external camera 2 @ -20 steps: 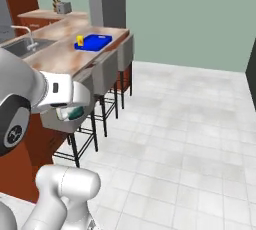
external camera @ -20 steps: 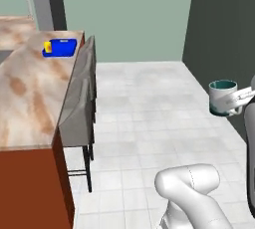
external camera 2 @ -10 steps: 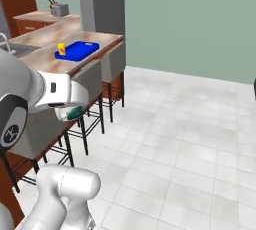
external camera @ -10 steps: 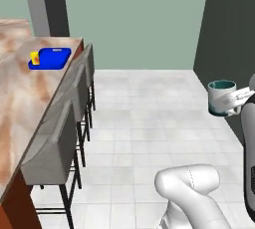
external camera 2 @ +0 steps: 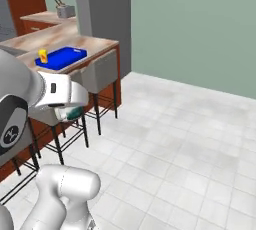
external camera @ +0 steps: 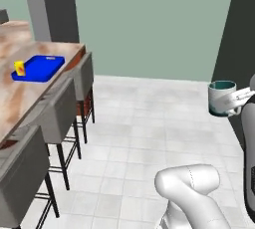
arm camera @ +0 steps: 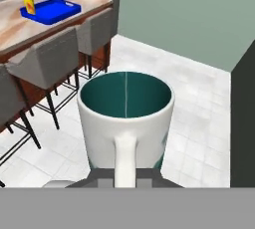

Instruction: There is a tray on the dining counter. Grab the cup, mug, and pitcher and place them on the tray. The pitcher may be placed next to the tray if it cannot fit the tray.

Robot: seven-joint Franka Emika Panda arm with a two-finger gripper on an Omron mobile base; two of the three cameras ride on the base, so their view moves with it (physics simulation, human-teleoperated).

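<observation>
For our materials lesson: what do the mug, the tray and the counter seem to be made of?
Mug: likely glazed ceramic, with thick smooth white walls and a teal inside.
Tray: probably plastic, in uniform bright blue with rounded corners.
Counter: polished stone by its look, with beige and brown marbled veining.

The mug [arm camera: 125,118] at my fingers looks like smooth glazed ceramic, white outside with a soft sheen, dark teal and faintly glossy inside. Far beyond the mug, the counter [external camera: 22,91] is polished marbled stone in beige and brown. On the counter, the tray [external camera: 39,67] looks like smooth matt blue plastic, and the cup [external camera: 20,67] on it like yellow plastic. The stools [external camera: 57,111] along the counter's edge have matt grey seats, cloth-like, on thin black metal legs. The floor [external camera 2: 190,144] beside the stools is pale tile with a slight mottled finish.
</observation>
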